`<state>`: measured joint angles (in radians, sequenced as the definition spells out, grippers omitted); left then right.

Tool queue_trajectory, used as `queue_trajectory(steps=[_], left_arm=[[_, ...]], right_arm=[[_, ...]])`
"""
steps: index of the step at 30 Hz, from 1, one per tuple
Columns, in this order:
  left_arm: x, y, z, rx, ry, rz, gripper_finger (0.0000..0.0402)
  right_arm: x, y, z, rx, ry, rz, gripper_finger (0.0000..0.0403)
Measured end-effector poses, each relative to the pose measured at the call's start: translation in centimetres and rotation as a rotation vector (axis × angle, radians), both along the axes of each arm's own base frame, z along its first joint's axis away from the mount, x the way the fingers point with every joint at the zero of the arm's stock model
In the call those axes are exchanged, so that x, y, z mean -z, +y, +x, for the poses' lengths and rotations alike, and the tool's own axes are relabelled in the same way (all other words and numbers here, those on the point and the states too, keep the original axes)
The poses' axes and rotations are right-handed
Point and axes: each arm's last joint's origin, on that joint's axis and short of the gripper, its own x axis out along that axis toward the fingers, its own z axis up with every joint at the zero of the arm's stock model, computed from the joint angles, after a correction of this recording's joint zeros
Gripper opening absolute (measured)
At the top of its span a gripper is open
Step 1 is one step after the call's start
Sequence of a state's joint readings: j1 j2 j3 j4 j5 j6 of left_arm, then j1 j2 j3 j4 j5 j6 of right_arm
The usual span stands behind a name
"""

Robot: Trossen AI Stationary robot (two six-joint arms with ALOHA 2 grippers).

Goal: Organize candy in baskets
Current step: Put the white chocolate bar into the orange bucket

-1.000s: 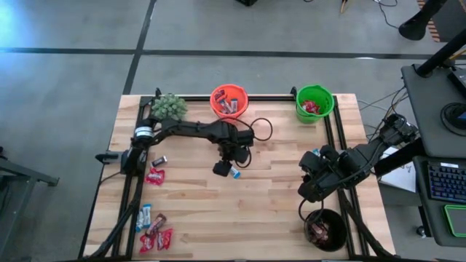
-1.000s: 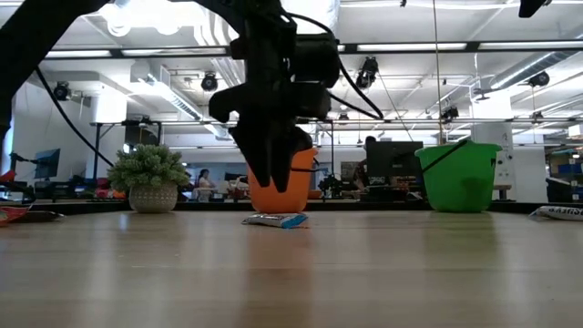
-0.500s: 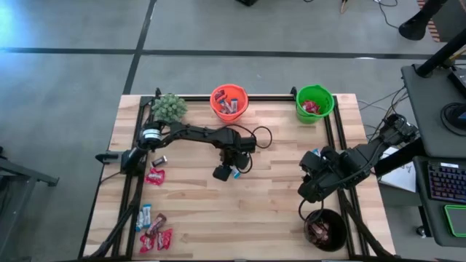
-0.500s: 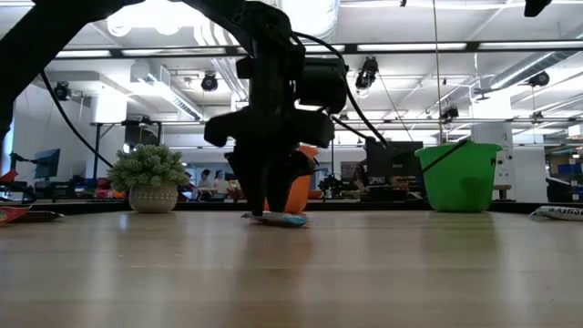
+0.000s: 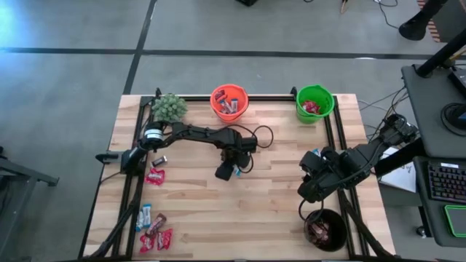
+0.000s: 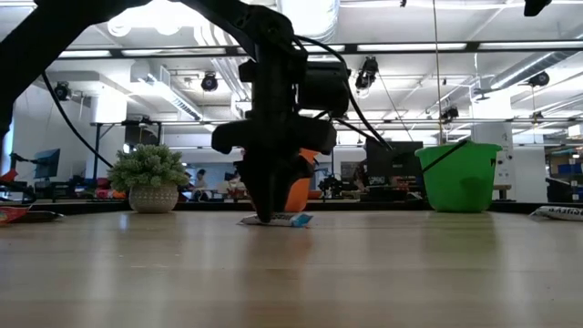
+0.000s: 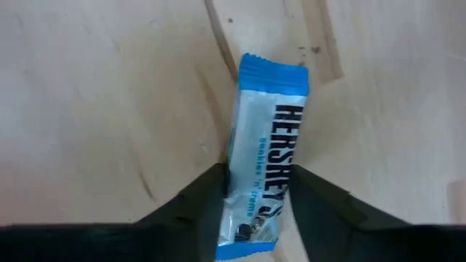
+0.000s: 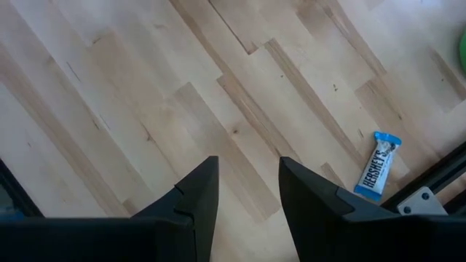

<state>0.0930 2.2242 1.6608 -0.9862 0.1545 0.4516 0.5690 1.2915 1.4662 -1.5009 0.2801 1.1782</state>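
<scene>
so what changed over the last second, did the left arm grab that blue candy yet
The left gripper came down over the blue-and-white candy bar and its fingers have closed in against its sides; it still lies on the table. The right gripper and the baskets stayed put.

A fuzzy green potted plant [image 5: 169,107] sits upper left on the wooden table [image 5: 277,211]; a keyboard [image 5: 444,180] lies far right.

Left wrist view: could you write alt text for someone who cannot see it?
A light blue-and-white candy bar lies on the pale wooden table, its near end between the two dark fingers of the left tool, which stand close on either side. Nothing else is in view.
</scene>
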Motion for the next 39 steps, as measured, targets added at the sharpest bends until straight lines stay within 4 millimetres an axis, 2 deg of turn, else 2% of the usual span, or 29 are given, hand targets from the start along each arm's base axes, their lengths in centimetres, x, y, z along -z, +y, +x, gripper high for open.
queue_trajectory(steps=[5, 7, 12, 16, 21, 26, 34, 39], left_arm=[[0.0, 0.1, -0.1, -0.018, 0.008, -0.002, 0.0041], [0.0, 0.1, -0.1, -0.020, 0.012, -0.004, 0.0016], [-0.2, 0.1, -0.4, -0.022, 0.045, -0.014, 0.0015], [-1.3, 0.0, -0.6, -0.020, 0.131, -0.010, 0.0008], [-4.8, 0.2, 0.6, -0.001, 0.068, 0.034, 0.0006], [-8.4, 0.4, 1.4, 0.004, -0.005, 0.044, 0.0005], [-14.7, 1.6, 0.7, -0.021, -0.027, 0.108, 0.0004], [-17.9, 2.3, 0.1, -0.055, -0.123, 0.120, 0.0004]], right_arm=[[0.0, 0.0, 0.0, 0.000, 0.000, 0.000, 0.0133], [0.0, 0.0, 0.0, 0.000, -0.001, 0.001, 0.0134], [0.0, 0.1, 0.1, 0.000, -0.014, 0.009, 0.0128], [-0.1, 0.2, 0.3, -0.021, -0.030, 0.014, 0.0120], [-0.3, 0.5, 0.9, -0.057, -0.104, 0.007, 0.0122], [-0.3, 0.4, 1.0, -0.054, -0.127, -0.017, 0.0141], [-0.6, 0.2, 0.9, -0.016, -0.177, -0.064, 0.0183], [-0.7, -0.3, 1.2, 0.015, -0.225, -0.151, 0.0203]])
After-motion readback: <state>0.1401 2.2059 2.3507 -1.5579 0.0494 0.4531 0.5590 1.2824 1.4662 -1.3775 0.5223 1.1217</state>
